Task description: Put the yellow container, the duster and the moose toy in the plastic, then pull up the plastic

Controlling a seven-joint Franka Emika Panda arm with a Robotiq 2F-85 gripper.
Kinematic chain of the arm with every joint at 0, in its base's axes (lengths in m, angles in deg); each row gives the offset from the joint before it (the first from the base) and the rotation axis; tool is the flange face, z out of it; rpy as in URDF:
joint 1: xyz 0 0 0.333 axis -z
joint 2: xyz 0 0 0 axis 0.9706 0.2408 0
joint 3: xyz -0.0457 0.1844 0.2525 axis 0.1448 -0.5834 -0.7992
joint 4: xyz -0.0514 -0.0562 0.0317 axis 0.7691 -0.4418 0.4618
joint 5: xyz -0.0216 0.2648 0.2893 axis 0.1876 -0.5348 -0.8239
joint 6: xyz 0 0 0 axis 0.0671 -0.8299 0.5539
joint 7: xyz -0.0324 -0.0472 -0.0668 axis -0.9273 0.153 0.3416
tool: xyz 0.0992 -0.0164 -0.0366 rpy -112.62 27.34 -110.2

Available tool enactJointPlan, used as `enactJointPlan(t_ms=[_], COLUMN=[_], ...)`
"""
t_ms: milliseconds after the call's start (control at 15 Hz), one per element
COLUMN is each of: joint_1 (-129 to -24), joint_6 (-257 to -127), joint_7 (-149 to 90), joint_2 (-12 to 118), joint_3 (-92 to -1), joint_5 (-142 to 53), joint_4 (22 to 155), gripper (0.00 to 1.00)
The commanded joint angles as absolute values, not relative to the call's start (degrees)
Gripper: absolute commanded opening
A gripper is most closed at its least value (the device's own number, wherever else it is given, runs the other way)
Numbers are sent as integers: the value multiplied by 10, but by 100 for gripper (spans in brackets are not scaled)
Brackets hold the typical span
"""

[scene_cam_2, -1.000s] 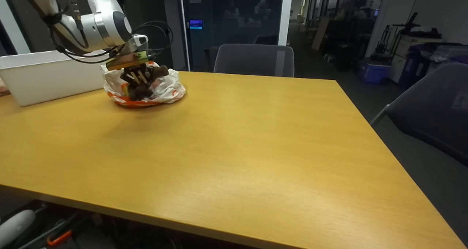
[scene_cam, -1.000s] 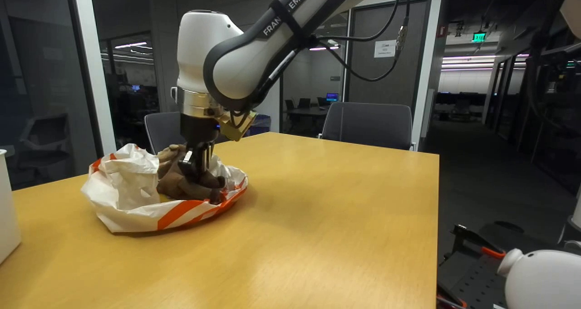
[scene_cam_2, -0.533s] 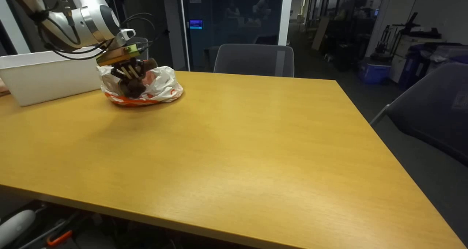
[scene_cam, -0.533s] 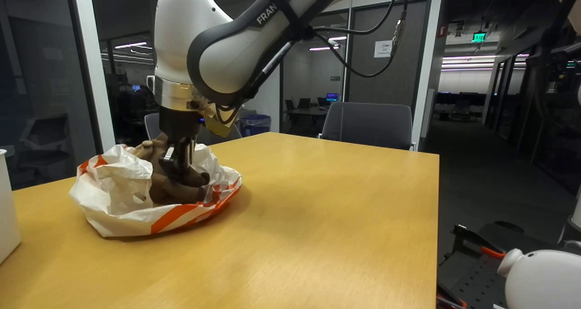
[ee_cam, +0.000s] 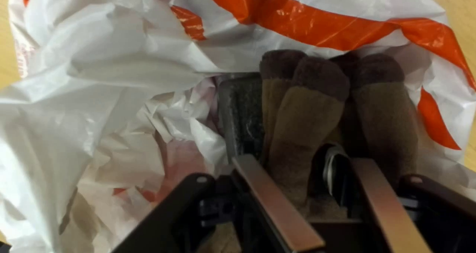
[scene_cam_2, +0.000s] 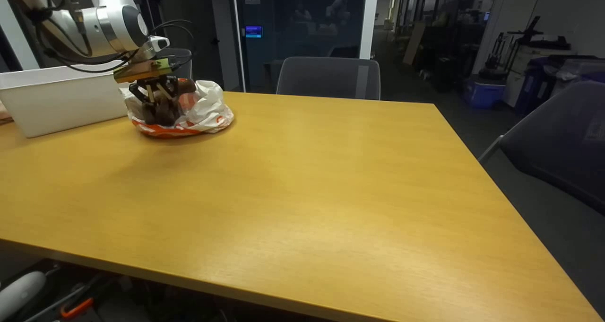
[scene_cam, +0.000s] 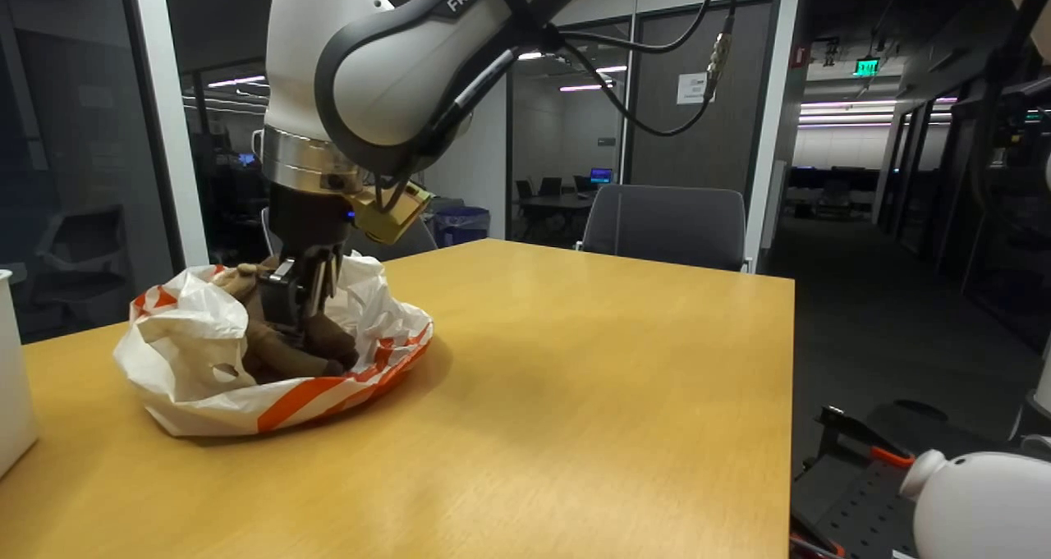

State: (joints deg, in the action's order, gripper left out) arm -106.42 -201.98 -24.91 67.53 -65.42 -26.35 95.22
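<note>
The plastic lies open and crumpled on the table, also in the exterior view and wrist view. The brown moose toy lies inside it, its limbs toward an orange-striped edge. The dark duster lies beside the toy in the bag, partly covered by it, and is hidden in both exterior views. The yellow container is hidden; only a dim yellowish patch shows between the toy's limbs. My gripper points down into the bag, its fingers apart on either side of part of the toy.
A long white bin stands close beside the bag; its edge also shows in an exterior view. Chairs stand along the table edges. The bag's crumpled sides rise around the gripper.
The gripper, the moose toy and the bag have shifted left in both exterior views. The fingers have spread apart. A yellow patch seen in the bag earlier is now covered.
</note>
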Motion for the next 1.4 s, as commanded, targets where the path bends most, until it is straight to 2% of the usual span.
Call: enactJointPlan(t_ms=[0,200,533,733,1067,1333], joint_1=[-1085,-1090,-1054,-1001,-937,-929], joint_6=[-2010,-2007,-1984,-1977,-2027,-2086], joint_7=[-286,-331,-396,-376,-278,-243], joint_2=[659,597,515,494,510,543], joint_3=[-630,-605,-604,-622,-644,-647], joint_5=[-251,-229,-260,-344,-486,-498], joint_4=[944,981,1011,1042,1084,1092], gripper=[82,100,100,100,100,100])
